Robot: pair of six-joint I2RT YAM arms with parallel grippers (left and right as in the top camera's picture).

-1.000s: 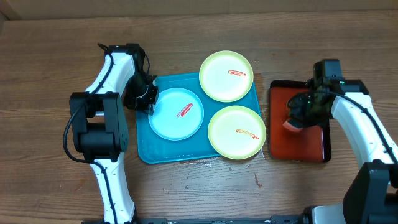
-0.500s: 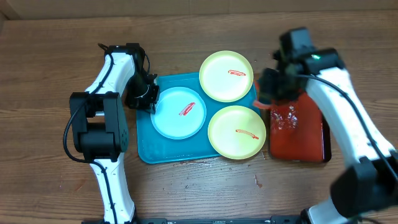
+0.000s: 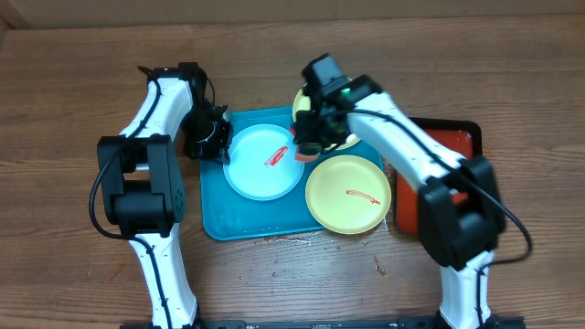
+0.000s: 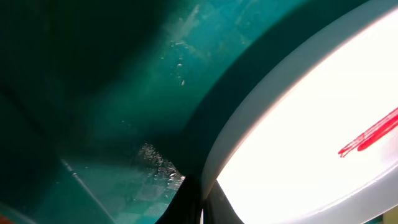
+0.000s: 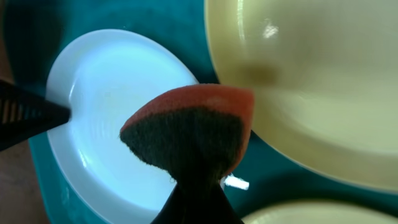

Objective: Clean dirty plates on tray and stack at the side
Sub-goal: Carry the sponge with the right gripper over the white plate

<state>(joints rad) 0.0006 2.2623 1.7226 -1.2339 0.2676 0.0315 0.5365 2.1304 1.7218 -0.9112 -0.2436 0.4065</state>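
1. The right gripper [image 3: 309, 139] was clamped on a sponge [image 5: 189, 130] — orange on top, with a dark scouring face. It hung at the right edge of the light blue plate [image 3: 259, 169], between that plate and the rear yellow-green plate [image 3: 345, 139]. The views did not settle whether the sponge was touching the plate.
2. The left gripper [image 3: 216, 143] sat at the blue plate's left rim. Its wrist view showed a dark fingertip [image 4: 185, 202] against that rim, and the gripper looked closed on it, apparently steadying the plate.
3. The blue plate lay in the left half of the teal tray [image 3: 212, 219], and its red smear [image 3: 275, 158] was unwiped.
4. The front yellow-green plate [image 3: 347, 194] lay in the tray's right half and showed its own red streak. The rear plate reached over the tray's far edge and was largely hidden under the right arm, so its mark could not be seen.
5. The red tray [image 3: 462, 137] lay just right of the teal one. No plate stood stacked beside the trays on the tabletop [image 3: 73, 91].
6. By my reading, the task was at its very start — the tool was poised over the first plate and nothing had been cleaned yet. Three wipes and the whole stack at the side were left to do.
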